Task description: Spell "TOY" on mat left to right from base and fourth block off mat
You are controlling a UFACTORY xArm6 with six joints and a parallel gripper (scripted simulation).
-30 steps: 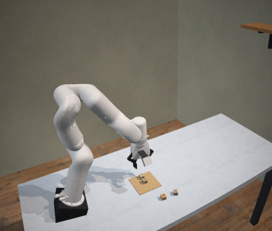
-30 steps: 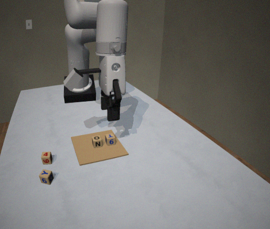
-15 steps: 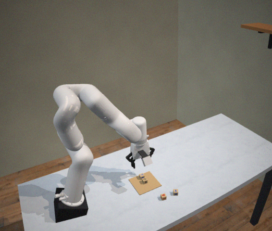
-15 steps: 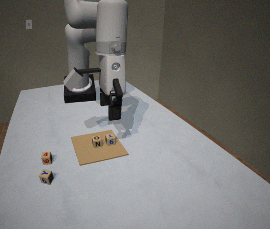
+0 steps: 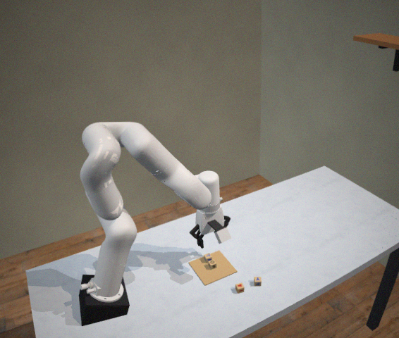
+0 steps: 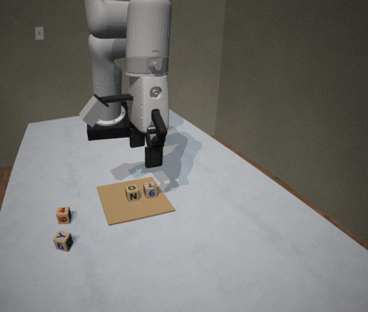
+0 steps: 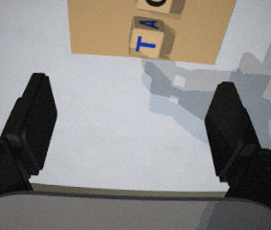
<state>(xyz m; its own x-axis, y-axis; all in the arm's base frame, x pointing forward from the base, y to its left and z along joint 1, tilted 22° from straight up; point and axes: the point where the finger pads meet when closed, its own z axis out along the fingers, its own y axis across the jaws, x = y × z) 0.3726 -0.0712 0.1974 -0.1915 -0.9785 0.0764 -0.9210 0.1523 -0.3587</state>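
letters t and o are done, by the look of it, and y is left. from the exterior view, think of a clock laid over the mat (image 5: 225, 267) (image 6: 137, 211) (image 7: 97, 29). the t block (image 5: 208, 256) (image 6: 150, 190) (image 7: 146, 43) is on the mat at about one o'clock, very near the edge. i can't be sure it is all the way on. the o block (image 5: 212, 264) (image 6: 132, 193) (image 7: 161, 6) is on the mat too, just beside t, at nine o'clock from it. somebody at the robot's base would read "to" the right way up.

the y block (image 5: 257, 280) (image 6: 62, 240) is off the mat, out at eight o'clock, with its y on top. the block with the red 4 (image 5: 239, 287) (image 6: 63, 214) is off the mat too, near nine o'clock. it can stay there.

the gripper (image 5: 212, 243) (image 6: 145, 155) (image 7: 132, 97) is up in the air near twelve o'clock, wide open, with nothing in it. so two letters of three look placed. next, i think, it should get y, turn it to match the others, and set it at nine o'clock from o. there is room for it. then it must let go.
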